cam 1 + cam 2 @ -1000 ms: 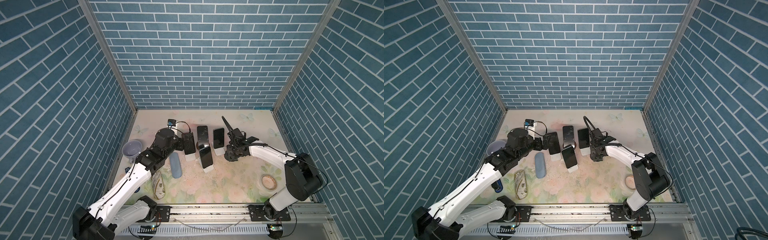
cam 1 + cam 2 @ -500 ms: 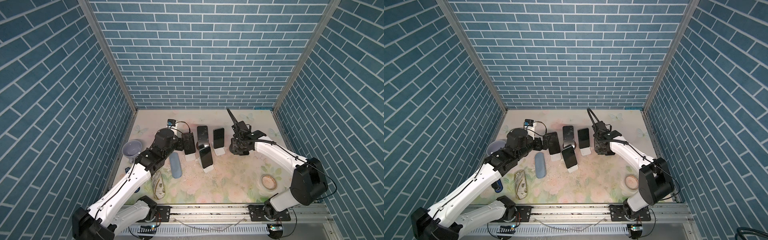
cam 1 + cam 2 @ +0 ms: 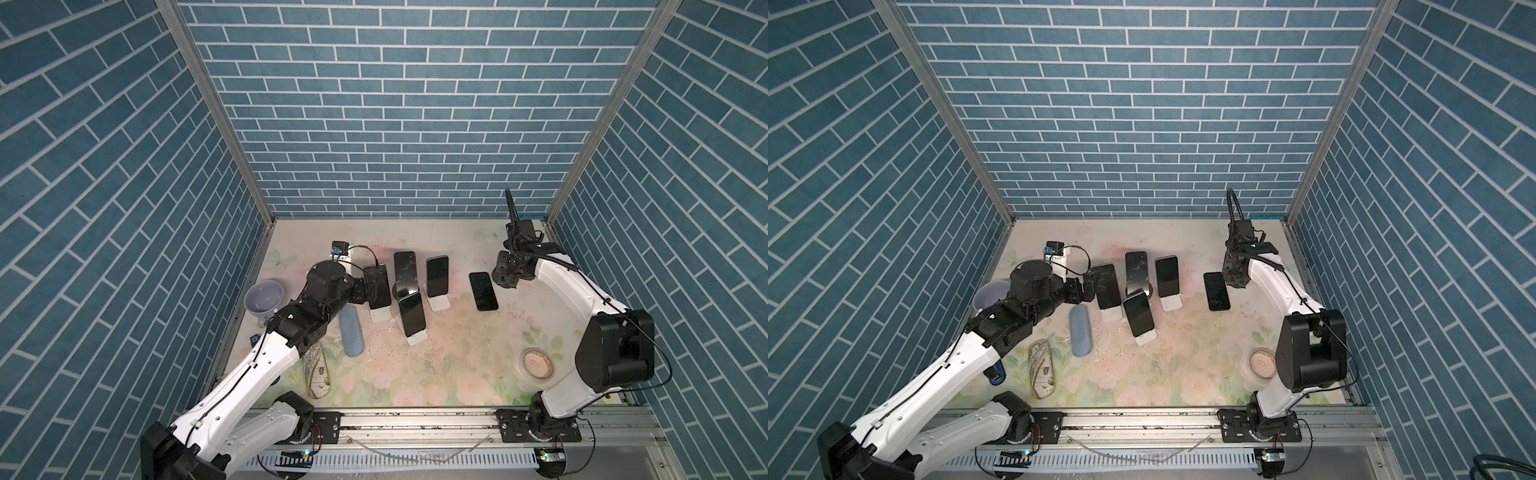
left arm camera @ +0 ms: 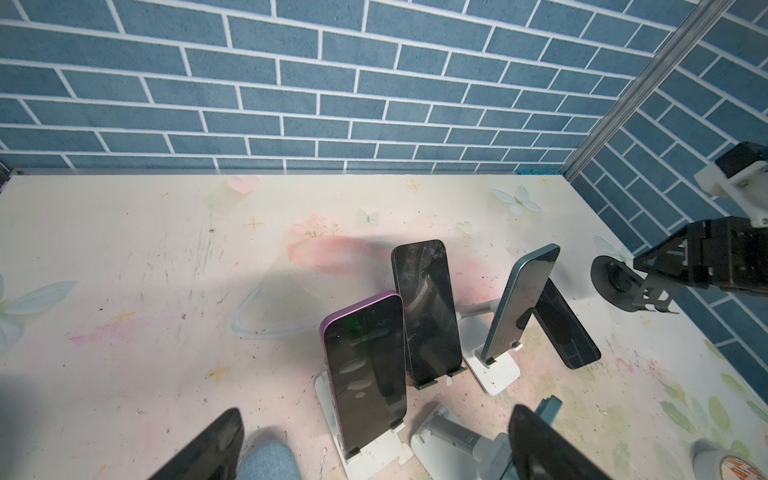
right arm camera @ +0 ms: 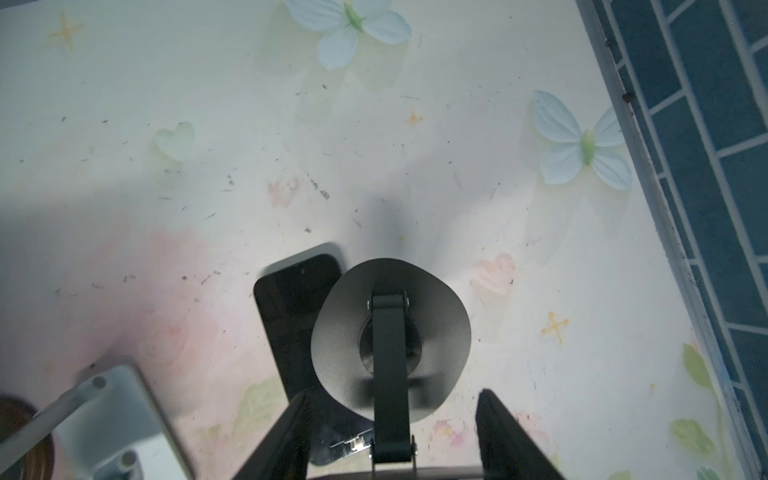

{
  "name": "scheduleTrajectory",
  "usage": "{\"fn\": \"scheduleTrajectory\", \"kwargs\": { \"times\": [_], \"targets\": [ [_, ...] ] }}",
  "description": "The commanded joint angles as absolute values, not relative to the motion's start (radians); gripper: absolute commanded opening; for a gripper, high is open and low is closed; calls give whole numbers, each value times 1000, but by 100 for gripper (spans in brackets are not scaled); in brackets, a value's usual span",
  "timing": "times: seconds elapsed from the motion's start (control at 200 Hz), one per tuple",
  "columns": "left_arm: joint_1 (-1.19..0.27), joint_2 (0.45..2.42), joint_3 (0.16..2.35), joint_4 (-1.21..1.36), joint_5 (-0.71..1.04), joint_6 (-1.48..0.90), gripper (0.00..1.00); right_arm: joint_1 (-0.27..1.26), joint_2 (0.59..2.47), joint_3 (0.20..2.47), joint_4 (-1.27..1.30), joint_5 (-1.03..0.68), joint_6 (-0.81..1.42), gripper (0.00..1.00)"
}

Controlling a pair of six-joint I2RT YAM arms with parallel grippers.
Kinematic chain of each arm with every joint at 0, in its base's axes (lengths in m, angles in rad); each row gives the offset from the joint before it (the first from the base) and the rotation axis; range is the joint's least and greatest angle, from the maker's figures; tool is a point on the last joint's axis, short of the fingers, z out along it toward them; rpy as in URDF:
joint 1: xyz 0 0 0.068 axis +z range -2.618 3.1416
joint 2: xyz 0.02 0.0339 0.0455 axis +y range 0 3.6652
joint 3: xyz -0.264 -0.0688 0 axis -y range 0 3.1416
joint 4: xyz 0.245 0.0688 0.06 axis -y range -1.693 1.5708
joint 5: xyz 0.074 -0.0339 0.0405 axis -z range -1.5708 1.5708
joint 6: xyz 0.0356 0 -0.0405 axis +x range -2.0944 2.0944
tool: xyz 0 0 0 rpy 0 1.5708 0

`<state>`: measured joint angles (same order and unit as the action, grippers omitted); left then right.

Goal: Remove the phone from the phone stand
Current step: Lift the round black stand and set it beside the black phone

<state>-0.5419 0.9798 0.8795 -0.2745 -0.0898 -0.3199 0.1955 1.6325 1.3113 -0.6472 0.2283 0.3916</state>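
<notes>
A black phone [image 3: 483,291] [image 3: 1216,291] lies flat on the floral table, screen up. Just right of it, my right gripper [image 3: 508,279] [image 5: 392,397] is shut on a dark grey phone stand [image 5: 390,332] with a round base, held off the table with no phone on it. The left wrist view shows that stand [image 4: 623,286] hanging from the gripper. In the right wrist view the phone [image 5: 291,299] lies partly under the stand. My left gripper [image 3: 370,289] [image 4: 376,413] stands open at a purple phone [image 4: 365,365] on a white stand, its fingers wide apart.
Several more phones lean on stands [image 3: 437,274] in the middle. A blue case [image 3: 351,332], a patterned case [image 3: 318,372] and a lavender cup [image 3: 264,295] are on the left. A tape roll [image 3: 537,363] lies front right. The back right corner wall is close to my right gripper.
My right gripper has moved right and toward the back with the dark stand. The black phone now shows lying flat on the table. The left arm has stayed still.
</notes>
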Motion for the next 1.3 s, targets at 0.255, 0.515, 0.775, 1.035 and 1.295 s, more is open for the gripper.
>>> {"fn": "scheduleTrajectory", "kwargs": {
  "times": [0.255, 0.515, 0.775, 1.035, 1.295],
  "targets": [
    [-548, 964, 875, -298, -110, -330, 100, 127, 1793, 1377, -586, 235, 454, 51],
    [-548, 951, 877, -314, -122, -328, 100, 122, 1839, 1373, -578, 259, 496, 53],
    [-548, 949, 881, -322, -117, -328, 100, 121, 1859, 1355, -588, 261, 503, 60],
    [-549, 955, 902, -347, -115, -339, 100, 122, 1827, 1347, -598, 258, 490, 85],
    [-548, 968, 926, -402, -122, -357, 100, 123, 1701, 1332, -613, 213, 456, 88]
  ]
}}
